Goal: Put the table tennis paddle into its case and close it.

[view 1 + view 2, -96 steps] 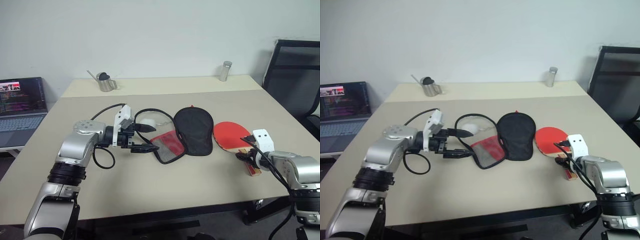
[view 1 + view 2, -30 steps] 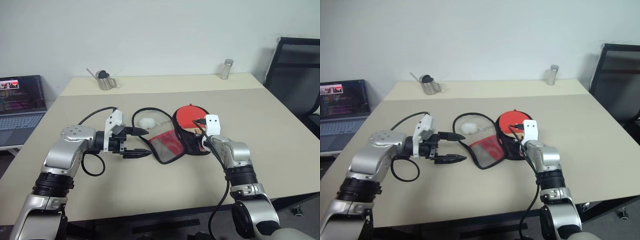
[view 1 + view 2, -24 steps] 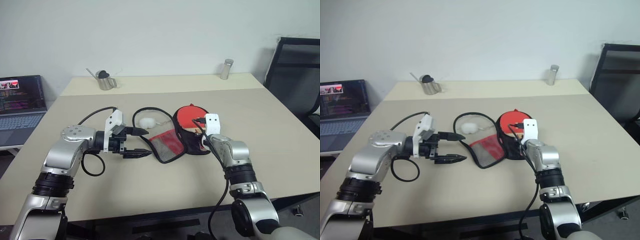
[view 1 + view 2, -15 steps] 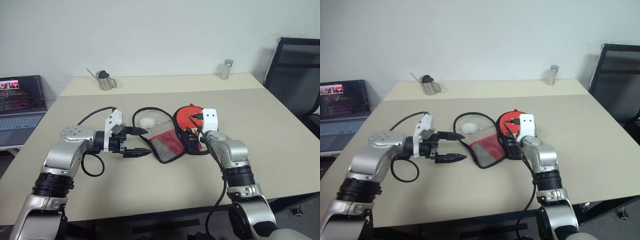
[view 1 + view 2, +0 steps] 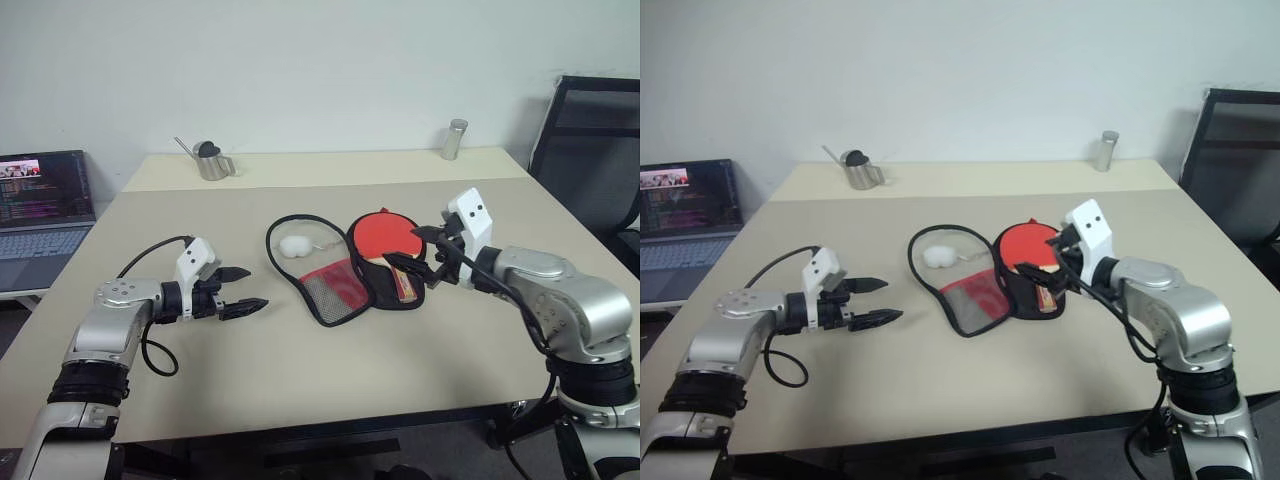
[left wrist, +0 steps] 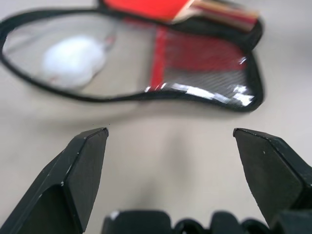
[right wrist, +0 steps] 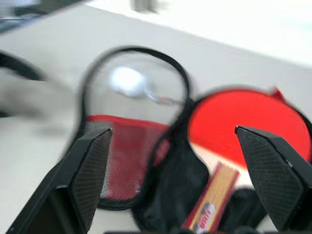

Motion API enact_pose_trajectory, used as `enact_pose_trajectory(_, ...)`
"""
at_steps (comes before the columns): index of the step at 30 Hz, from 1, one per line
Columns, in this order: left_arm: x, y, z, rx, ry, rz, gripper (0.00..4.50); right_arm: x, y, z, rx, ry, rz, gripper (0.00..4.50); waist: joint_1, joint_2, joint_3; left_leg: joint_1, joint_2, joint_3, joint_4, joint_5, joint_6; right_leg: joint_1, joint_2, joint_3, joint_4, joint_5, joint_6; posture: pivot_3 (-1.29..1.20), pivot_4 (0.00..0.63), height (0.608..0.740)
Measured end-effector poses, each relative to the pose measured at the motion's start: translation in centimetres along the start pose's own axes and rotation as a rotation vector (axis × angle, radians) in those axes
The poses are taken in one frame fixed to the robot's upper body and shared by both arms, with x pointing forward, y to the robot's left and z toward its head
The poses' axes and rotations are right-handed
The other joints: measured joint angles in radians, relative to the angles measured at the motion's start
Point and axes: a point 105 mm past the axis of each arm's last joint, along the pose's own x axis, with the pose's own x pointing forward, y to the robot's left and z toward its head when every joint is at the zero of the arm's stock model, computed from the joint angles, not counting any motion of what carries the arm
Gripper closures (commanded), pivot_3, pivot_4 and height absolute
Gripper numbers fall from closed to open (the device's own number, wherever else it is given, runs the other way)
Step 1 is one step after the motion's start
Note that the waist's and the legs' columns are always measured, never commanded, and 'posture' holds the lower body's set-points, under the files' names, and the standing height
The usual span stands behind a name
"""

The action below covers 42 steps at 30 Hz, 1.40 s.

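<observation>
The case (image 5: 398,292) lies open in the middle of the table, black half to the right. Its red mesh-lined flap (image 5: 334,288) and looping black zip rim (image 5: 272,250) spread to the left, and the white pompom (image 5: 293,245) lies inside the loop. The table tennis paddle (image 5: 381,233) lies red face up on the black half, its striped handle (image 7: 213,199) pointing toward me. My right gripper (image 5: 400,246) hovers open high above the table, to the right of the handle, holding nothing. My left gripper (image 5: 255,287) is open and empty over bare table left of the case, its fingers (image 6: 83,165) wide apart.
A small metal watering can (image 5: 211,163) and a metal cylinder (image 5: 454,140) stand at the far edge of the table (image 5: 300,380). A laptop (image 5: 42,205) sits on a lower surface at the left, and a black chair (image 5: 590,150) stands at the right.
My right gripper has let go of the paddle, opened, and lifted back to the right. The paddle rests on the black half. My left gripper has drawn left, away from the case.
</observation>
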Motion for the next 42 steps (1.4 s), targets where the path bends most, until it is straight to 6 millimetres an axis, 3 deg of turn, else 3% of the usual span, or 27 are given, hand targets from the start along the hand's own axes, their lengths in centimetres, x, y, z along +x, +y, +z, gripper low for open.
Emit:
enact_pose_trajectory(8, 2.6, 1.4, -0.1, -0.015, 0.006, 0.022, 0.0, -2.6, 1.6, 1.6, -0.007, -0.02, 0.205, 0.07, 0.02, 0.0, 0.0, 0.0, 0.0, 0.0, 0.001, 0.0, 0.0, 0.0, 0.0, 0.0, 0.0, 0.0, 0.0, 0.0, 0.15, 0.74)
enact_pose_trajectory(18, 6.5, 2.4, -0.3, -0.01, 0.078, 0.033, 0.0, -2.8, 2.0, 1.1, 0.001, -0.015, 0.212, 0.07, 0.024, -0.001, 0.0, -0.001, -0.001, 0.001, 0.001, 0.0, 0.0, 0.0, 0.0, -0.001, 0.0, 0.0, 0.0, 0.0, 0.15, 0.74)
enact_pose_trajectory(24, 8.8, 1.9, -0.1, 0.027, 0.107, 0.039, 0.0, -2.8, 1.8, 1.2, -0.005, -0.024, 0.183, 0.07, 0.024, -0.001, -0.001, -0.001, -0.001, 0.001, 0.002, 0.0, 0.0, 0.0, -0.001, -0.002, 0.0, 0.0, 0.0, 0.0, 0.15, 0.74)
enact_pose_trajectory(30, 11.7, 0.3, 1.8, 0.04, 0.042, -0.011, 0.0, -2.8, 1.6, 1.2, -0.009, -0.03, 0.161, 0.07, 0.025, -0.002, 0.0, -0.003, -0.001, 0.001, 0.004, 0.0, 0.0, 0.0, -0.001, -0.003, 0.0, 0.0, 0.0, 0.0, 0.15, 0.74)
enact_pose_trajectory(36, 11.7, 0.3, 7.1, 0.085, -0.097, -0.089, 0.0, -3.9, 0.6, 1.1, -0.015, -0.017, 0.109, 0.07, 0.025, -0.002, 0.0, -0.005, -0.001, 0.001, 0.004, 0.0, 0.0, -0.001, -0.001, -0.004, 0.0, 0.0, 0.0, 0.0, 0.15, 0.74)
enact_pose_trajectory(42, 12.8, -0.8, 8.9, 0.108, -0.124, -0.141, 0.0, -5.0, 0.7, 0.0, 0.011, 0.033, 0.105, 0.07, 0.025, -0.002, 0.0, -0.005, -0.002, 0.001, 0.005, 0.0, 0.0, -0.001, -0.001, -0.004, 0.0, 0.0, 0.0, 0.0, 0.15, 0.74)
